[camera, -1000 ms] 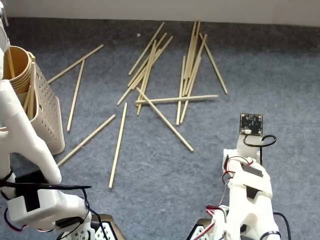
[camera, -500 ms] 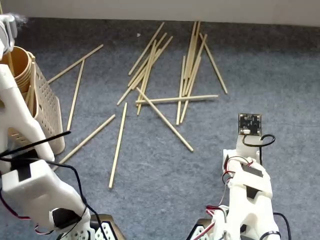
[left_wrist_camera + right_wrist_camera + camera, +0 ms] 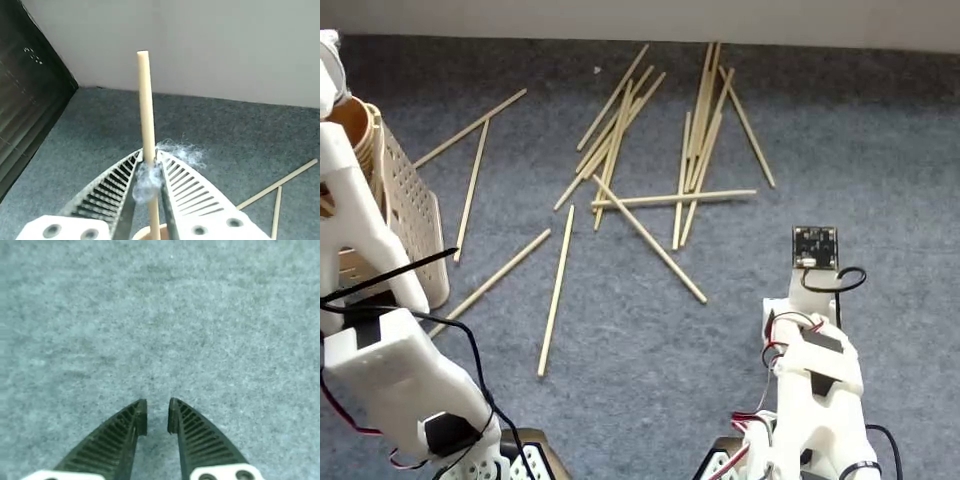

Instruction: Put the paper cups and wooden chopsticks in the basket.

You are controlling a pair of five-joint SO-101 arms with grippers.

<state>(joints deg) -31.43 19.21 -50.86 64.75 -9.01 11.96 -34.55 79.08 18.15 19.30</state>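
My left gripper [image 3: 149, 160] is shut on a wooden chopstick [image 3: 145, 100] that stands upright between its fingers. In the high view this gripper [image 3: 328, 60] hangs at the far left, over the white perforated basket [image 3: 415, 215]. A paper cup [image 3: 355, 115] stands in the basket with chopsticks beside it. Several loose chopsticks [image 3: 650, 150] lie scattered across the grey carpet at the middle and back. My right gripper [image 3: 157, 417] points down at bare carpet, its jaws nearly together and nothing between them. The right arm [image 3: 815, 350] sits at the front right.
A pale wall runs along the back edge of the carpet [image 3: 880, 150]. A dark panel [image 3: 30, 100] stands to the side beyond the basket. Two chopsticks [image 3: 556, 290] lie near the basket's front corner.
The left arm has swung down and toward the back over the basket, bringing its gripper into the far left corner. The right arm has barely moved.
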